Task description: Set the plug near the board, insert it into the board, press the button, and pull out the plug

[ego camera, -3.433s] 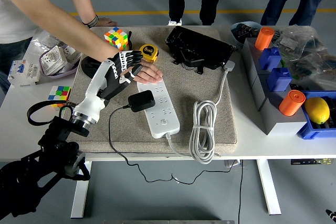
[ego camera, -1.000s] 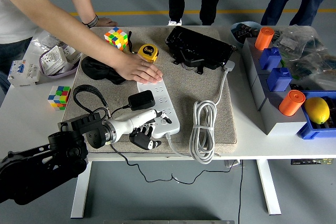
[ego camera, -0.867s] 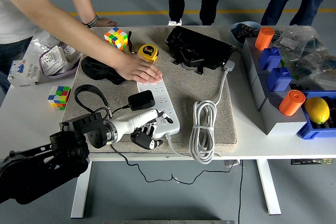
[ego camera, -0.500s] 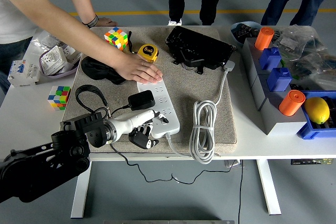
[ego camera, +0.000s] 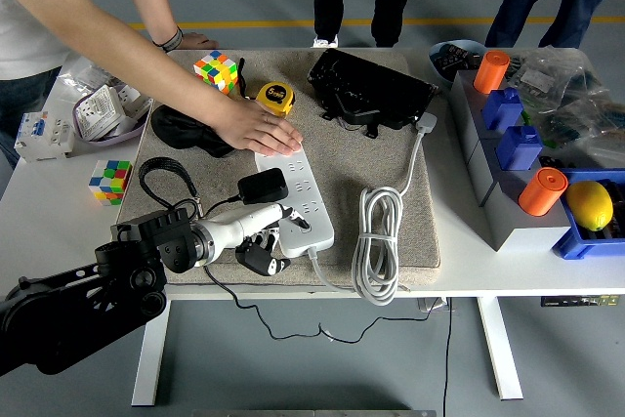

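Head view
Left hand (ego camera: pixel 266 241): at the power strip's near end, by the tabletop's near edge; fingers curled downward, holding nothing.
Power strip (ego camera: pixel 295 195): white, lying on the grey mat (ego camera: pixel 410 231).
Plug (ego camera: pixel 263 187): black adapter, seated in the strip's left side.
Person's hand (ego camera: pixel 262 131): pressing flat on the strip's far end.
Yellow tape measure (ego camera: pixel 277 97): just beyond that hand.

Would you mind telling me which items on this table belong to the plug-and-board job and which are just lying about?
Job items:
power strip with its coiled white cable
black plug
left hand at the strip's near end
person's hand on the strip's far end

Lying about:
two puzzle cubes
tape measure
lemon
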`<state>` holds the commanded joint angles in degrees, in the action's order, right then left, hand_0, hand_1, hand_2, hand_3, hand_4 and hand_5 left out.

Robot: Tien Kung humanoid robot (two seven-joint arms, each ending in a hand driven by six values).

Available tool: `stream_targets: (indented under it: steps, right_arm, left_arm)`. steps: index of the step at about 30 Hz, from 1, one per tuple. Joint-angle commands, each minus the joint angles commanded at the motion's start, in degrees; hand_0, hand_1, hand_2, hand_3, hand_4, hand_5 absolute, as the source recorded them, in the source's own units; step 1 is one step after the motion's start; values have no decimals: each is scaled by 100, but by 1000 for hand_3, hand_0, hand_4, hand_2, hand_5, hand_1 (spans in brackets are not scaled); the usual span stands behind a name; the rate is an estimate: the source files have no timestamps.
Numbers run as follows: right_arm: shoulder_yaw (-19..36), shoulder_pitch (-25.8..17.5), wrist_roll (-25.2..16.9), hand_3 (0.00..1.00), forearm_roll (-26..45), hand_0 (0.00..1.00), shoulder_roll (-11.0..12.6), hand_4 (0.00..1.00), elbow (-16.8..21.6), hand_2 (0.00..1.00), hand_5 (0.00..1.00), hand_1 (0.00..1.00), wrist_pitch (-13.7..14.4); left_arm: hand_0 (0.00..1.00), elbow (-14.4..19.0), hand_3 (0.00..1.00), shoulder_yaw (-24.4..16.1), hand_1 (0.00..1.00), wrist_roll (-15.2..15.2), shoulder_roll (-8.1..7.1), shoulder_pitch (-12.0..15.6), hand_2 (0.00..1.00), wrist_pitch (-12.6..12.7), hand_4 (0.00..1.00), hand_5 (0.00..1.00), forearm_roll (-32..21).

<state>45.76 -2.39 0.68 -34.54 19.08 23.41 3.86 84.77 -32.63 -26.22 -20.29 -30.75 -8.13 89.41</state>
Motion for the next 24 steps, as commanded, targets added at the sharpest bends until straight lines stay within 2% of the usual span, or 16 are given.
stream_targets:
  steps: [20, 24]
  right_arm:
    - [224, 23, -40, 555, -99, 605, 14, 978, 67, 659, 451, 644, 32]
    - [253, 9, -67, 555, -98, 605, 2, 978, 55, 659, 451, 644, 45]
  left_arm:
    - [47, -1, 831, 87, 109, -162, 4, -56, 160, -114, 731, 2, -21]
    - [47, 68, 831, -8, 109, -98, -15, -31, 160, -93, 731, 2, -29]
